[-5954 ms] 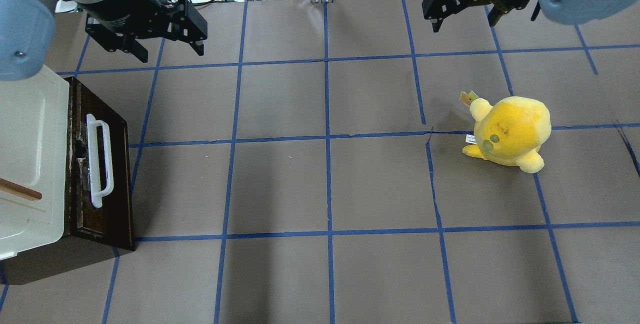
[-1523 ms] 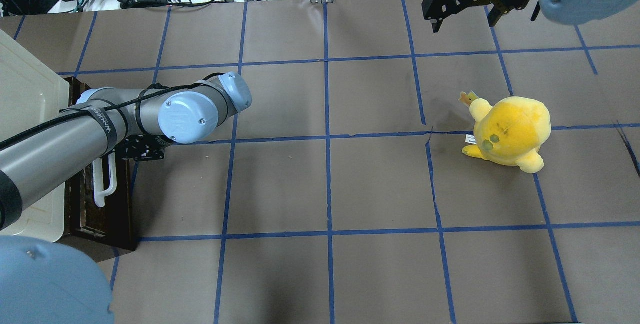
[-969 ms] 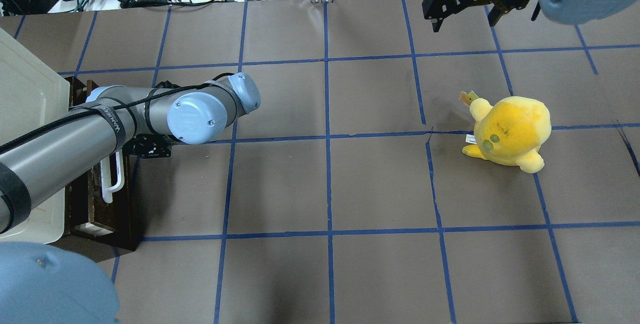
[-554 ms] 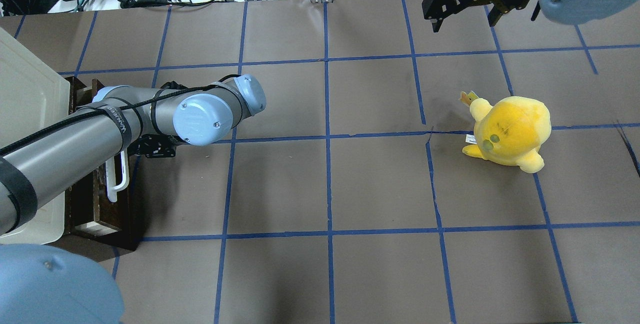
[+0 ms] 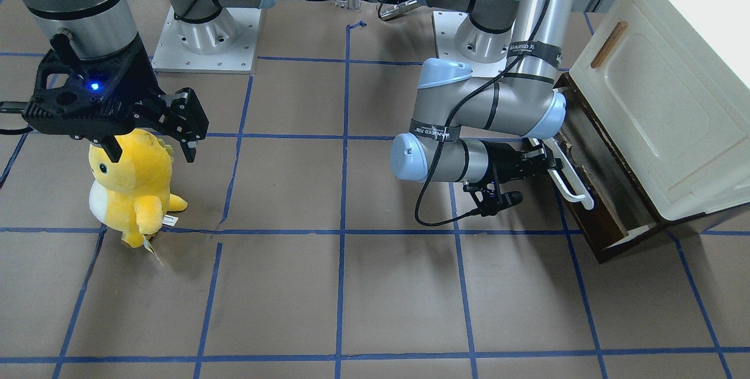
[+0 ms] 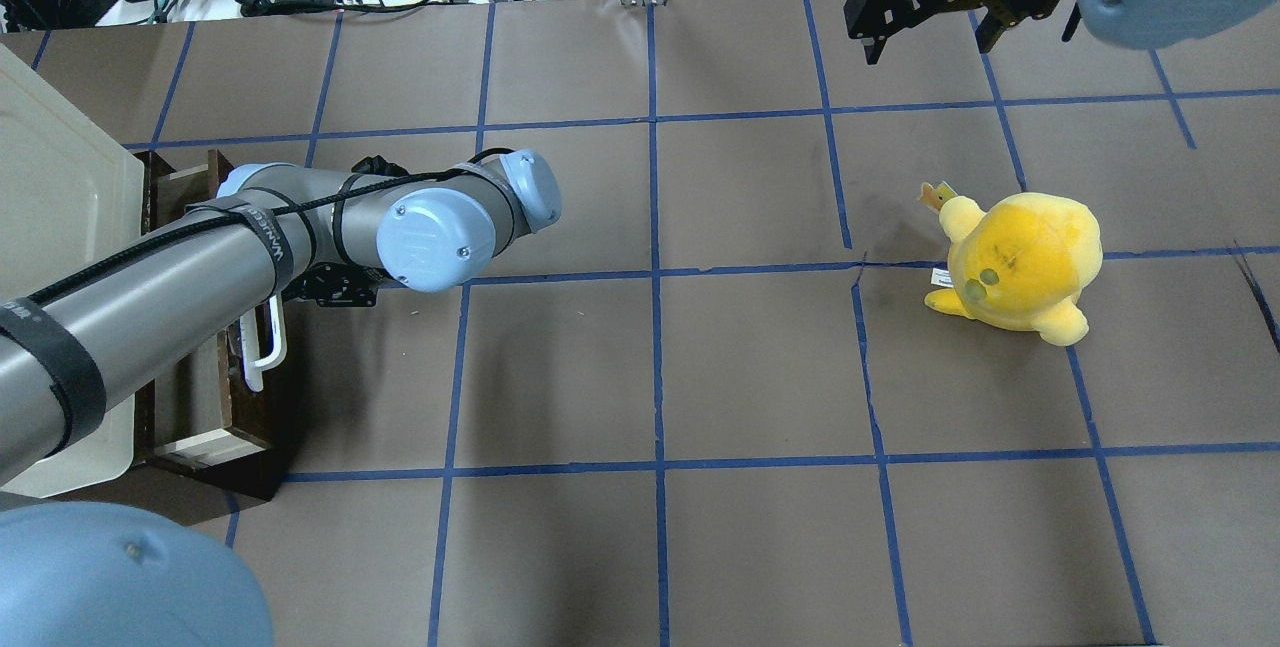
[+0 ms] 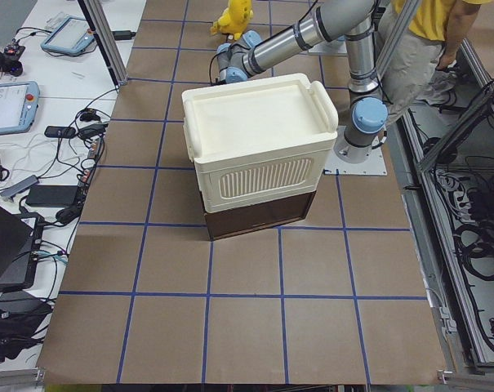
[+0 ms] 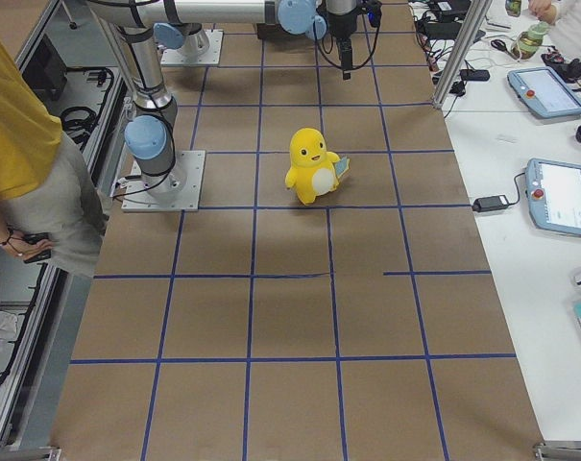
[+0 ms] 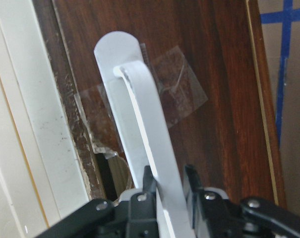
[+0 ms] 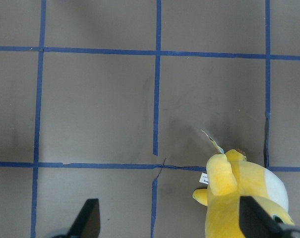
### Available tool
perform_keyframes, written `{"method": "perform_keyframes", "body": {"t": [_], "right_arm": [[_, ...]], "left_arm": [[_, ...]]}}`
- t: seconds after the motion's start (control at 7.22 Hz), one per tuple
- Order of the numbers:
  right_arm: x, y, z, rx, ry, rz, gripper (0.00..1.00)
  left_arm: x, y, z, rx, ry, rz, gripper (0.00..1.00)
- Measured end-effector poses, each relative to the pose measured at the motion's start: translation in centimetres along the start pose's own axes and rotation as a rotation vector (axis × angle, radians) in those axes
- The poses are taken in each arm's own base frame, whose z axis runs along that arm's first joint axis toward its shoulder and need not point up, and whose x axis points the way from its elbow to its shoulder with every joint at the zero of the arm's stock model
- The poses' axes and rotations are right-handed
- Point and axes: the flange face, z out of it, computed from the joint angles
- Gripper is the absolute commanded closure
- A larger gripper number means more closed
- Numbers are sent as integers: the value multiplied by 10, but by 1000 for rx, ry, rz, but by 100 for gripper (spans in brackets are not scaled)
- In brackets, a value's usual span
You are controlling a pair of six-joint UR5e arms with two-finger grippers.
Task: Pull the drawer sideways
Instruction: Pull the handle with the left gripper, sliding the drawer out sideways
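The drawer (image 5: 597, 228) with its dark brown front sits under a cream cabinet (image 5: 656, 92) and stands partly pulled out. Its pale inside (image 6: 190, 402) shows in the overhead view. My left gripper (image 9: 168, 181) is shut on the long white bar handle (image 9: 150, 129), with one finger on each side of the bar. It also shows in the front view (image 5: 549, 159), holding the handle (image 5: 573, 185). My right gripper (image 6: 930, 32) is open and empty, high above the table's far right.
A yellow plush toy (image 6: 1020, 262) stands on the right half of the table, below my right gripper (image 5: 149, 142). The cream cabinet door has a small wooden handle (image 5: 608, 45). Brown paper with a blue tape grid covers the table.
My left gripper came down from the far left and shut on the white handle. Over the last second it has moved right with the handle, and the drawer has slid further out of the cabinet.
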Motion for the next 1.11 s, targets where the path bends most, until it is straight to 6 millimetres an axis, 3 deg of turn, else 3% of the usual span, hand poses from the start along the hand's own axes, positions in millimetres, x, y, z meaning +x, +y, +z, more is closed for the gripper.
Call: {"method": "perform_keyframes", "body": {"t": [0.55, 0.97, 1.11], "right_arm": [[0, 0, 0, 0, 0, 0, 0], [0, 0, 0, 0, 0, 0, 0], [0, 0, 0, 0, 0, 0, 0]], "left_arm": [[7, 6, -15, 28, 0, 4, 77], [13, 15, -37, 76, -5, 10, 77], [14, 16, -40, 83, -6, 12, 61]]}}
